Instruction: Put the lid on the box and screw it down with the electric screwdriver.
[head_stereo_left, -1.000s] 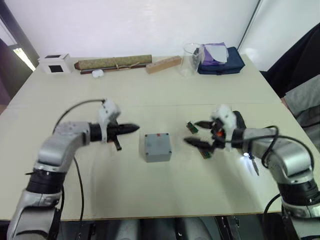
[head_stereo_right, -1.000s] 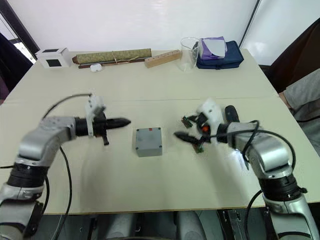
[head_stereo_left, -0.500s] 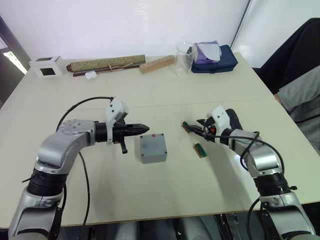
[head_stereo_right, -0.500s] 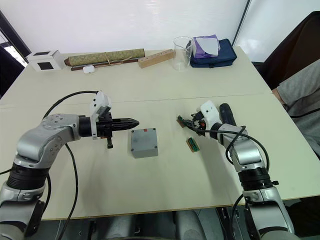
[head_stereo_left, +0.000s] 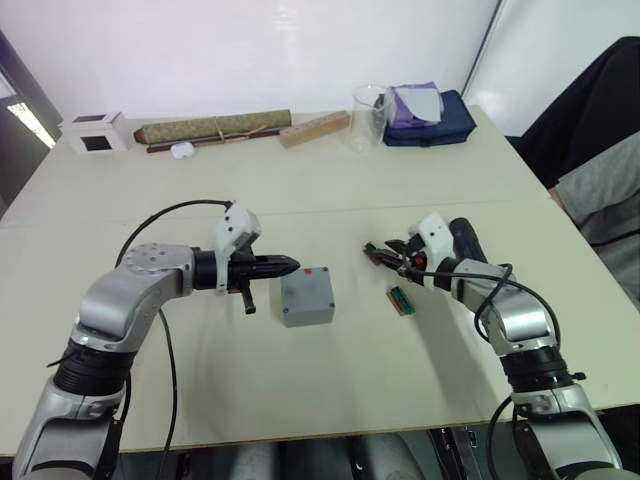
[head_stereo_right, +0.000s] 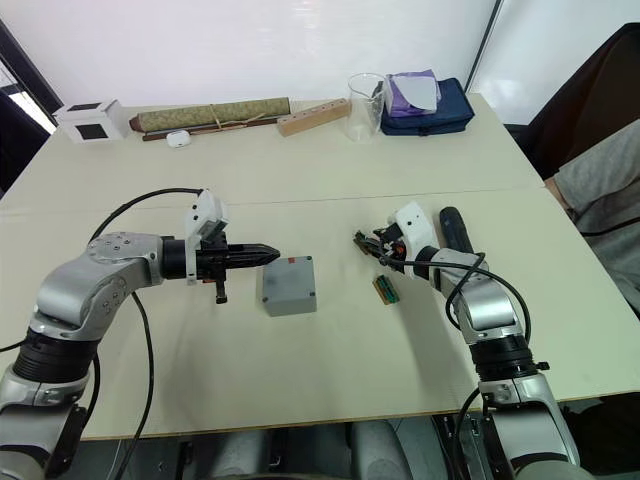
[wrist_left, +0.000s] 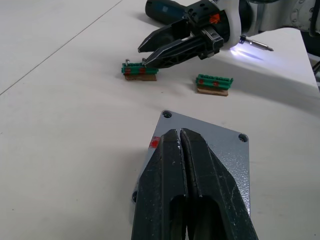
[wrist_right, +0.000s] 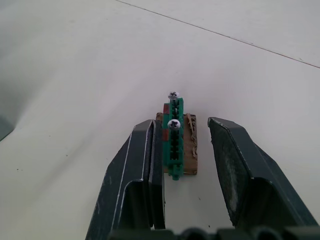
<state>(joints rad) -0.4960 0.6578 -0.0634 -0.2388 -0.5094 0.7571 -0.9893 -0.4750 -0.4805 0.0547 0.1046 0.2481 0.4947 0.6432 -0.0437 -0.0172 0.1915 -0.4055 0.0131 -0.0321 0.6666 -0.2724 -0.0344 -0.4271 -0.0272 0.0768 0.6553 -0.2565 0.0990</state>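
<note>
Already lidded box; left gripper clenched empty beside it, right gripper closing astride screw strip — careless closing could topple screws.

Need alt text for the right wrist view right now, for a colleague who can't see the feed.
The right gripper, fingers open, straddles a small green screw holder lying on the pale table, with two screws standing in it. The holder sits on a brown backing close against one finger, with a gap to the other.

No text, label, brand, number or sign can be read on anything here.
</note>
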